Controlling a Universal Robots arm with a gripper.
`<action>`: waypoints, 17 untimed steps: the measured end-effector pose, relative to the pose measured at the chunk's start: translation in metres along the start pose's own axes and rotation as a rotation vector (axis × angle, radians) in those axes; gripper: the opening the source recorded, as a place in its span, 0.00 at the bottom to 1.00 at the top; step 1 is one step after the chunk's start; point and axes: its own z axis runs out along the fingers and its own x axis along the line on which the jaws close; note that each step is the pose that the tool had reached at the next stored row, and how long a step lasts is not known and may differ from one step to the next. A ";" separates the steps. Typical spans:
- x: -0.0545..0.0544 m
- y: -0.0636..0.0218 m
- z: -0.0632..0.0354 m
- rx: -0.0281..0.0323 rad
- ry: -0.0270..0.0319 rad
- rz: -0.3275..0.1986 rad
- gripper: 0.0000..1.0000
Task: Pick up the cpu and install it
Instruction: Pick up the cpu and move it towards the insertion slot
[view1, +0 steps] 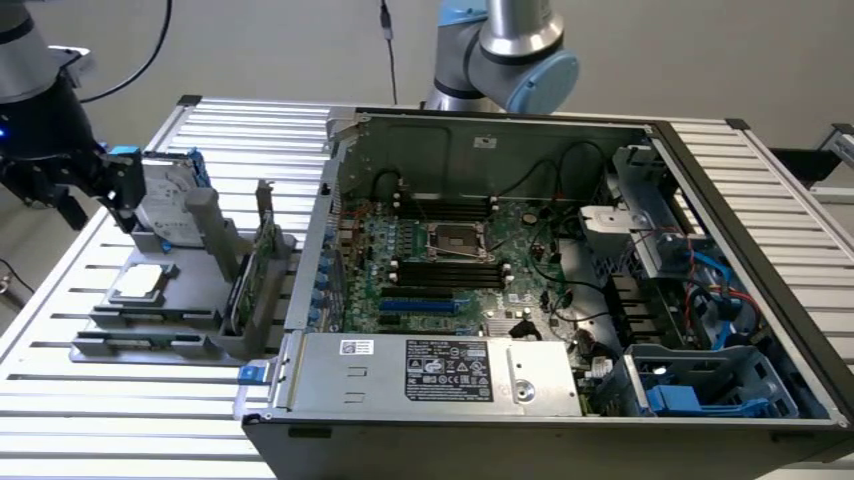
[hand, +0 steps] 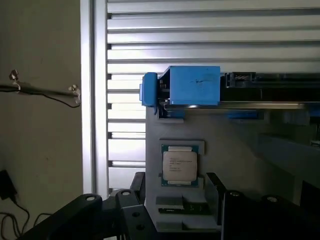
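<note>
The cpu (view1: 143, 283) (hand: 180, 166) is a small silvery square chip lying flat in a recess of the grey holder (view1: 174, 312) on the exterior view's left, outside the computer case. My gripper (view1: 83, 205) (hand: 177, 200) hangs above and behind the holder, well clear of the chip. It is open, its dark fingers (hand: 138, 184) spread apart with nothing between them. On the green board inside the open case sits the dark metal-framed socket (view1: 454, 238).
A silver hard drive with blue brackets (view1: 167, 197) (hand: 192, 86) stands in the holder just beyond the chip, close to my gripper. Upright cards (view1: 256, 270) stand between holder and case wall (view1: 320, 230). Cables, a power supply (view1: 441, 370) and blue drive bays (view1: 707, 385) crowd the case. A robot arm joint (view1: 514, 55) rises behind the case.
</note>
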 end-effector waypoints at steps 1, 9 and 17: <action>-0.001 -0.0020 0.0017 0.0000 -0.0001 -0.001 0.60; -0.015 -0.0177 0.0151 0.0001 0.0001 -0.002 0.60; -0.019 -0.0196 0.0295 0.0002 0.0001 -0.006 0.60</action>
